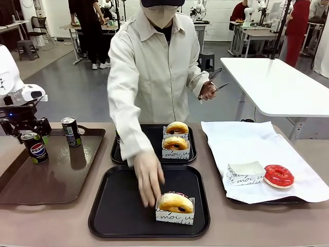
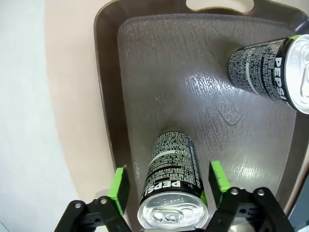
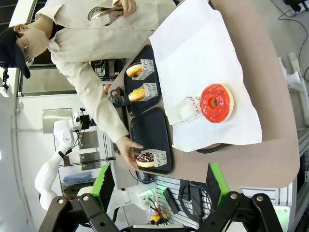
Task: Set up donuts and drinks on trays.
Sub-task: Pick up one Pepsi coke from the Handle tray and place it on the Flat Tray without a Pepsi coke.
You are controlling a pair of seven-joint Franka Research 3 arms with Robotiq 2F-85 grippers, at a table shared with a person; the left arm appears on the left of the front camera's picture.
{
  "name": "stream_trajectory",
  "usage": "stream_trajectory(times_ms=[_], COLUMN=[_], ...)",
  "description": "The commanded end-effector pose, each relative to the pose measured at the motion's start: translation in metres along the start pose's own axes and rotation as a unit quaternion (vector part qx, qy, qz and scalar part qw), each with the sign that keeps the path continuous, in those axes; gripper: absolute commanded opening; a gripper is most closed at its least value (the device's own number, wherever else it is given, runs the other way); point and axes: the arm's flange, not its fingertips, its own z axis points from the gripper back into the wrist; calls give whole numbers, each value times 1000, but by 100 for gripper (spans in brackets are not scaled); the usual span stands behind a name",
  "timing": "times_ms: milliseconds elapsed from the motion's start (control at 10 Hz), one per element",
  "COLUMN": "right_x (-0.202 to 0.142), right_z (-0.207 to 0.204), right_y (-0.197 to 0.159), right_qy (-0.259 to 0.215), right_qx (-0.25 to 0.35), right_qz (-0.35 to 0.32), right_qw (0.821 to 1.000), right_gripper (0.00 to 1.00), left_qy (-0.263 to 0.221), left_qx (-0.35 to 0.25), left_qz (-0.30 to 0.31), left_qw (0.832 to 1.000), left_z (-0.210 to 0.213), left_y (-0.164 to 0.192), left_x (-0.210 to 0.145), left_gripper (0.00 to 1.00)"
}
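Black Pepsi can (image 2: 171, 193) with silver top, upright on brown tray (image 2: 203, 96), left jaws closing around it, right jaws spread, empty

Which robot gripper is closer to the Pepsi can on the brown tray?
The left. The left gripper has its green pads on either side of the Pepsi can. The right gripper hangs high above the table, far from the can.

PEPSI on both cans (image 2: 170, 174), script, perhaps "moi", on donut sleeves (image 1: 175, 153)

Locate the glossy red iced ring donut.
In the front view, the glossy red iced ring donut lies on the white paper at the table's right, beside an empty white sleeve.
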Motion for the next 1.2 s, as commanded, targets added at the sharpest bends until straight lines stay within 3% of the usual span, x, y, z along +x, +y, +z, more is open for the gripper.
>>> stream_trajectory(times_ms=[0,100,300,400,500,700,900,1100], right_x=[1,1,1,1,1,1,1,1], right_z=[-1,-1,-1,-1,-1,-1,-1,-1], right_y=[0,0,0,0,0,0,0,0], right_qy=[-3,-3,-3,-3,-3,-3,-3,-3], right_qx=[13,13,13,13,13,13,13,13], right_qz=[9,9,9,9,9,9,9,9], right_qw=[1000,1000,1000,1000,1000,1000,1000,1000], right_gripper=[100,100,100,100,100,100,100,100], left_qy=[5,11,14,14,11,14,-16,-33], left_qx=[-6,-4,-3,-5,-4,-1,-6,-14], left_qz=[-2,0,-2,-2,-3,-4,-24,-41], left_qw=[1000,1000,1000,1000,1000,1000,1000,999], left_z=[-1,-3,0,2,12,64,125,153], left_y=[0,0,1,1,2,1,-1,-2], left_x=[0,-1,0,-2,-3,-20,-51,-78], left_gripper=[6,0,0,11,4,0,0,0])
